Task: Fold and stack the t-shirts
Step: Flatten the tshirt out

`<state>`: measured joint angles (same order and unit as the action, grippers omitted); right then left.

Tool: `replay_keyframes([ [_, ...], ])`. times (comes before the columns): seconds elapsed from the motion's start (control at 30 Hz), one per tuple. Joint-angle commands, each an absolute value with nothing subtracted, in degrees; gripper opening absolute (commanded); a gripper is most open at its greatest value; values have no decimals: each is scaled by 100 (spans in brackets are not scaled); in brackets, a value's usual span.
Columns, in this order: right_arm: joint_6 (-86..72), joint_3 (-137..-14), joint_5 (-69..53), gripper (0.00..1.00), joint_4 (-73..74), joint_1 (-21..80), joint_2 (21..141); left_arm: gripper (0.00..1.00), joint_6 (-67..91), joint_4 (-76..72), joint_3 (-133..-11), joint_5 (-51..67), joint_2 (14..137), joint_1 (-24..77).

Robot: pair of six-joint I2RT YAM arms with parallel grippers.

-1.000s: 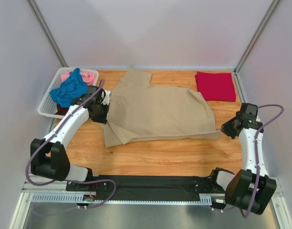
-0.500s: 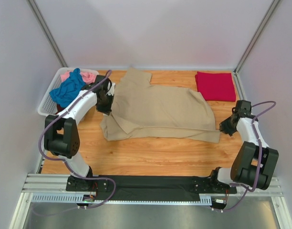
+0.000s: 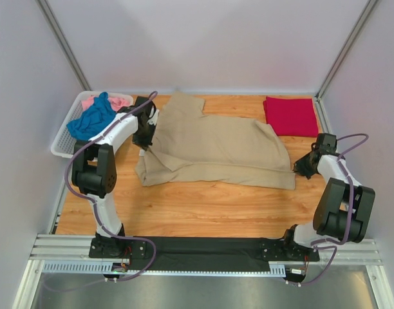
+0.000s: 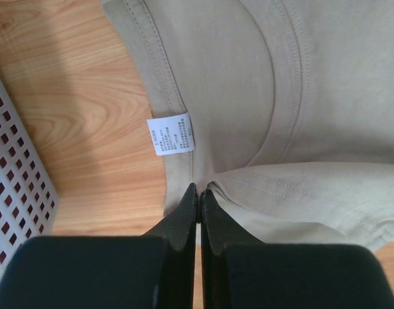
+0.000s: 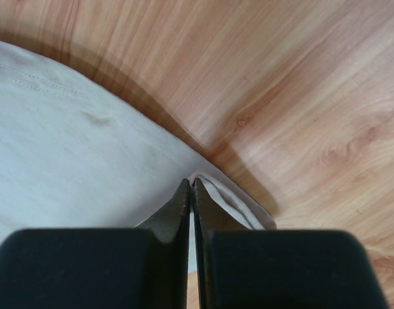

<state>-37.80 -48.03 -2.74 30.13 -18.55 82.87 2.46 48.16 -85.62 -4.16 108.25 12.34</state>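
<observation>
A tan t-shirt (image 3: 216,149) lies spread across the middle of the table, its near part doubled over toward the back. My left gripper (image 3: 147,143) is shut on the tan t-shirt's left edge near the collar; the left wrist view shows the fingertips (image 4: 198,192) pinching cloth just below a white label (image 4: 170,135). My right gripper (image 3: 298,168) is shut on the shirt's right corner (image 5: 232,209), a fold of cloth caught at the tips (image 5: 191,185). A folded crimson t-shirt (image 3: 290,116) lies at the back right. A blue t-shirt (image 3: 92,119) and a pink t-shirt (image 3: 118,103) lie crumpled in the basket.
A white lattice basket (image 3: 65,143) (image 4: 17,187) stands at the back left, its wall close beside my left gripper. Grey walls enclose the wooden table (image 3: 203,206) on three sides. A black rail (image 3: 203,248) carries both arm bases along the near edge.
Both grippers have carried the tan shirt's held edge slightly toward the back, lowering it. The left arm swung back and down; the right arm moved back along the right side.
</observation>
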Motion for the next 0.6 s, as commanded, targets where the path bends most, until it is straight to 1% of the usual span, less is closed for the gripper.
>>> replay_keyframes([
  [0.0,-3613,-4948,-457,0,2601,-1846,8472,0,53,4939,-8903,-729,10916,1230],
  [0.3,-3551,-5088,-642,0,2505,-1775,8639,0,62,5168,-9167,-923,10854,1230],
  [0.57,-3551,-5300,-624,0,2549,-1767,8903,0,62,5256,-9395,-984,11162,1230],
])
